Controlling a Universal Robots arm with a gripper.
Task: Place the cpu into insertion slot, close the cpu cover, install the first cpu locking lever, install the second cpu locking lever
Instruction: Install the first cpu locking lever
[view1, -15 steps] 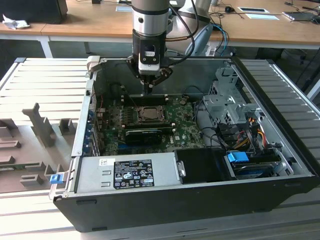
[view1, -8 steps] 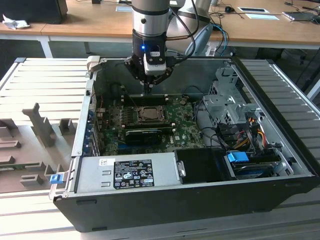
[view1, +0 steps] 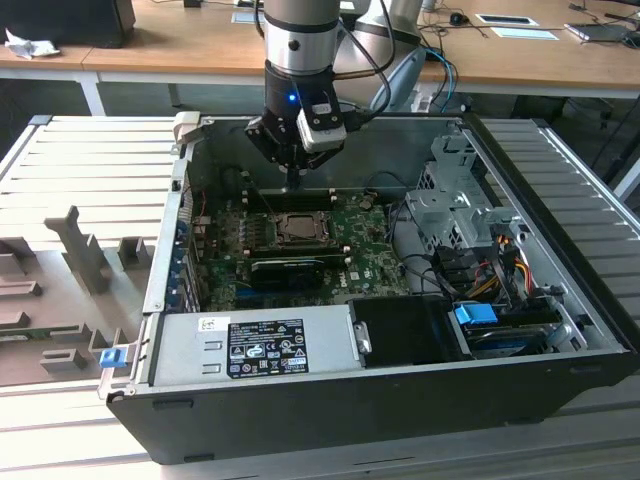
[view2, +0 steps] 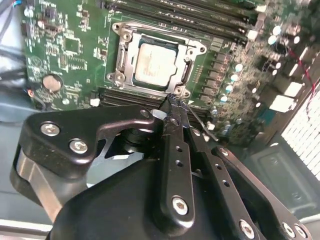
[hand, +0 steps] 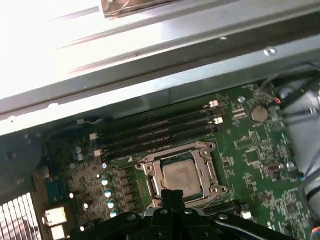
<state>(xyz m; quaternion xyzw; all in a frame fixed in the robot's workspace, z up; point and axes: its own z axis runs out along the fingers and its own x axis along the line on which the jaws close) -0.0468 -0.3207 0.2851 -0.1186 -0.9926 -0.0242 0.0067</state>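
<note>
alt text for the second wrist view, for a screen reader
The cpu lies framed by the closed silver cpu cover on a green motherboard. The black pincer, tips shut, hangs close beside one corner of the cover; contact cannot be told.

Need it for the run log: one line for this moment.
cpu: in insertion slot | cpu cover: closed | gripper: shut, beside slot edge
</note>
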